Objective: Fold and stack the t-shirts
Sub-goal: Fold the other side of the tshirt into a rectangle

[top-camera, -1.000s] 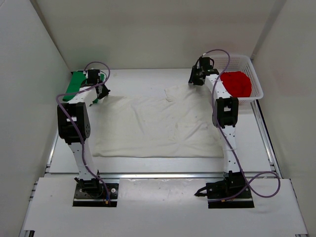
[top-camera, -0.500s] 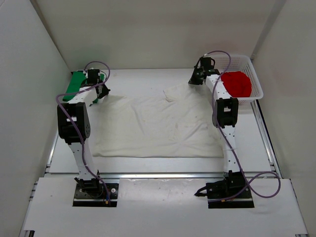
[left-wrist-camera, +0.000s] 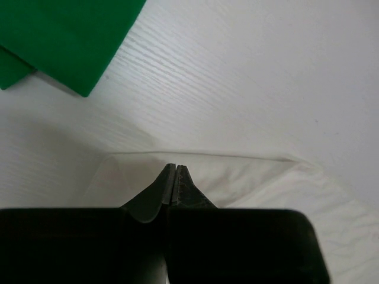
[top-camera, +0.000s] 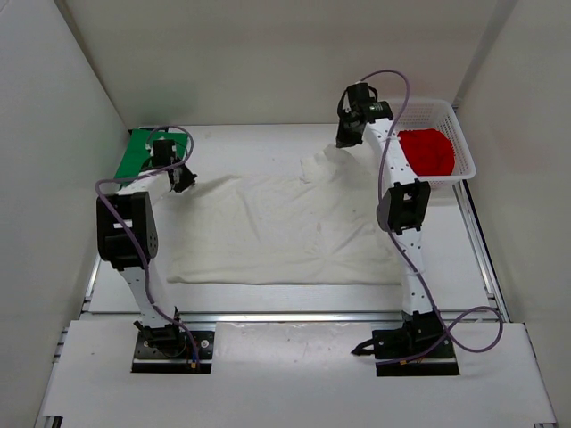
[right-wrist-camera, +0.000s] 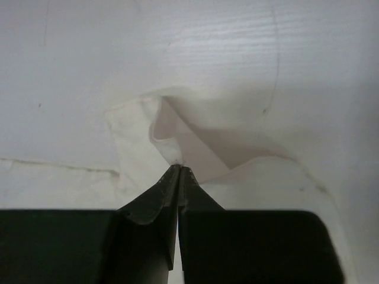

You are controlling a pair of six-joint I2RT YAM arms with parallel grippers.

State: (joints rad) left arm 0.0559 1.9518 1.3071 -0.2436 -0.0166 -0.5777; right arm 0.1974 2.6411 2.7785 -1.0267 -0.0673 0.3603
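Note:
The white t-shirt (top-camera: pixel 268 227) lies spread flat over the middle of the table. My left gripper (top-camera: pixel 185 183) is shut on its far left corner; the left wrist view shows the closed tips (left-wrist-camera: pixel 176 167) on the thin cloth edge (left-wrist-camera: pixel 254 183). My right gripper (top-camera: pixel 343 143) is shut on the far right corner and holds it raised. In the right wrist view its tips (right-wrist-camera: pixel 179 168) pinch a lifted fold (right-wrist-camera: pixel 195 142). The green t-shirt (top-camera: pixel 141 152) (left-wrist-camera: pixel 65 35) lies folded at the back left. The red t-shirt (top-camera: pixel 426 150) sits bunched in the basket.
A white mesh basket (top-camera: pixel 446 176) stands at the back right, beside the right arm. White walls close in the table on the left, back and right. Both arm bases sit at the near edge.
My right gripper has shut on the white shirt's far right corner and pulled it up and back. The left arm has shifted, uncovering more of the green shirt.

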